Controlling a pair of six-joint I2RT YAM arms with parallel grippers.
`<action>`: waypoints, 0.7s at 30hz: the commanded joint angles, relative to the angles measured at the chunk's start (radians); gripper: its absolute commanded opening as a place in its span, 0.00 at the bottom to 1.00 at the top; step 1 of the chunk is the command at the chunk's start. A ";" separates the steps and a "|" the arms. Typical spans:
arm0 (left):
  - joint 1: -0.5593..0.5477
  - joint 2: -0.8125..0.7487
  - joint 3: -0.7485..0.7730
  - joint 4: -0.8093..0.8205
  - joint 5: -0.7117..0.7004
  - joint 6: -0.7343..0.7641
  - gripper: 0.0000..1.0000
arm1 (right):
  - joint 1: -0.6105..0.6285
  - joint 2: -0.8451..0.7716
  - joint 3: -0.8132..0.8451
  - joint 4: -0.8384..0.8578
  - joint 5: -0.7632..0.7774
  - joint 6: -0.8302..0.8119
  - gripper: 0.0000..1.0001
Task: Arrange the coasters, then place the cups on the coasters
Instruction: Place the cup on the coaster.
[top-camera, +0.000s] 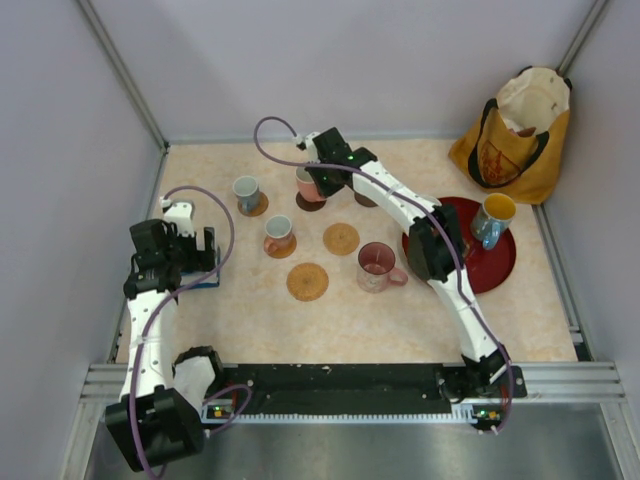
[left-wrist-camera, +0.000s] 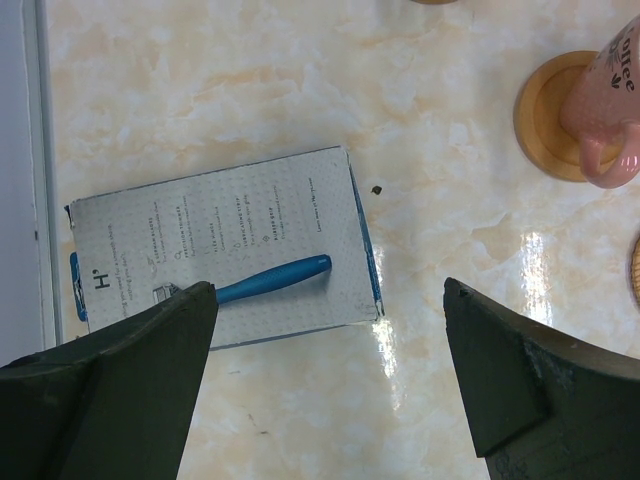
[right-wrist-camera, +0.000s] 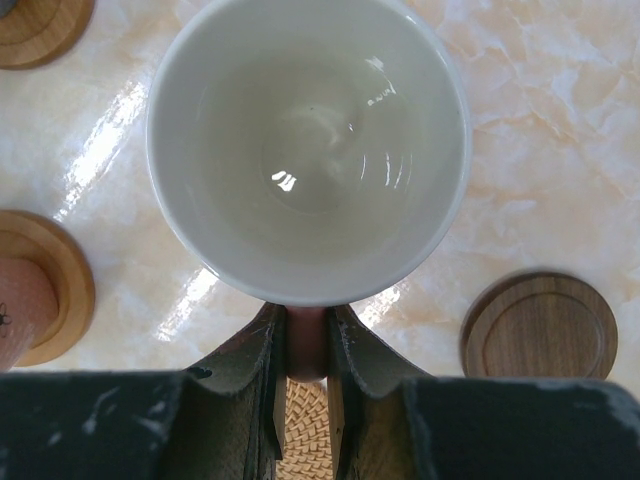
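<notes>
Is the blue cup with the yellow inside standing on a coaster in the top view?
No, the blue cup with the yellow inside stands directly on the red tray.

Beige marbled counter (top-camera: 380, 325). At right, a large red round tray (top-camera: 497, 272). Behind the tray, a yellow-orange fabric bag (top-camera: 515, 140). Left of the tray, a dusky-pink handled mug (top-camera: 377, 266), then a far tan woven round coaster (top-camera: 341, 238) and a near tan woven round coaster (top-camera: 307, 281). Farthest left of the tray, a white printed flat pack (left-wrist-camera: 230, 240).

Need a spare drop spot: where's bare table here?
Free: front strip of table, between the nearest pink cup and the arm bases; back edge left of the bag. Crowded: mid-table, from the grey cup to the red tray.
</notes>
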 joint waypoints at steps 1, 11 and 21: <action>0.009 -0.002 -0.004 0.042 0.021 0.008 0.98 | 0.008 -0.010 0.077 0.101 0.004 -0.006 0.00; 0.009 0.012 -0.004 0.048 0.020 0.008 0.98 | 0.011 -0.009 0.068 0.098 -0.006 -0.005 0.00; 0.009 0.012 -0.009 0.048 0.021 0.010 0.98 | 0.031 -0.035 0.016 0.099 0.004 -0.025 0.00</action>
